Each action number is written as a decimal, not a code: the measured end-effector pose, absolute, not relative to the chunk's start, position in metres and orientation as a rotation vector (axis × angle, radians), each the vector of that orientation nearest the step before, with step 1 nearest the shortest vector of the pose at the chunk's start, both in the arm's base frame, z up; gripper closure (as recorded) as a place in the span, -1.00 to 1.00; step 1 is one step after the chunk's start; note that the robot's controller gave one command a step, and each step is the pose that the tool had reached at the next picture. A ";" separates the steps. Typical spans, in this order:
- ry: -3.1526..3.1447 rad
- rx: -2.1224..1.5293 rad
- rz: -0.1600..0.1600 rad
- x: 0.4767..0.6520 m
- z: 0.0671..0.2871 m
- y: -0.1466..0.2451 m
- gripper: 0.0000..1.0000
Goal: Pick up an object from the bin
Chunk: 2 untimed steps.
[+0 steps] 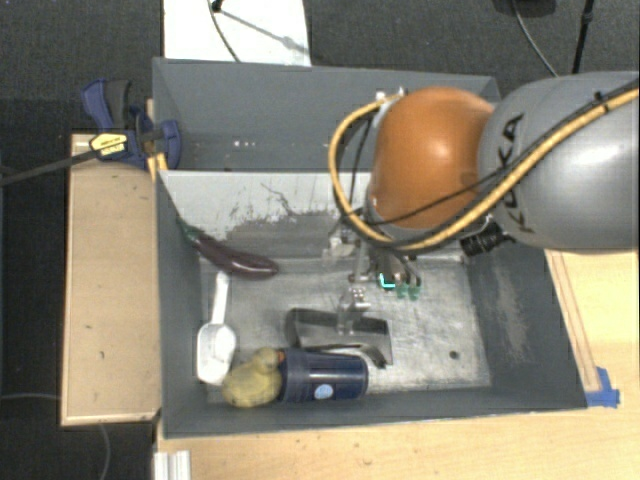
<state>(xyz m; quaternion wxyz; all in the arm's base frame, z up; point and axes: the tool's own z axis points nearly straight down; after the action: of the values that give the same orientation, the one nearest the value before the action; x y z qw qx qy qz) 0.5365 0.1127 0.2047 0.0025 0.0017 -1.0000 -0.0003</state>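
Note:
My gripper (356, 300) hangs below the arm's wrist over the middle of the bin floor. Its lower end sits just above a dark grey, flat, bent metal piece (338, 331), and whether it touches that piece I cannot tell. In front of the metal piece a dark blue cylinder (322, 376) lies on its side near the bin's front wall. A yellow-green soft lump (251, 379) rests against the cylinder's left end.
A white plastic spoon (215, 340) lies along the left wall, bowl toward the front. A dark purple, eggplant-shaped thing (236, 256) lies at the back left. The arm and its orange cover hide the back right part of the bin.

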 end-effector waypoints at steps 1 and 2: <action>-3.144 0.001 -0.002 0.538 0.209 0.112 -1.00; -3.150 0.087 -0.003 0.537 0.171 0.115 -1.00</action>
<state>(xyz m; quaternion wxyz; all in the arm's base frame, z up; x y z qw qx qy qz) 0.5366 0.1153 0.1711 -0.0049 0.0277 -0.9996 -0.0009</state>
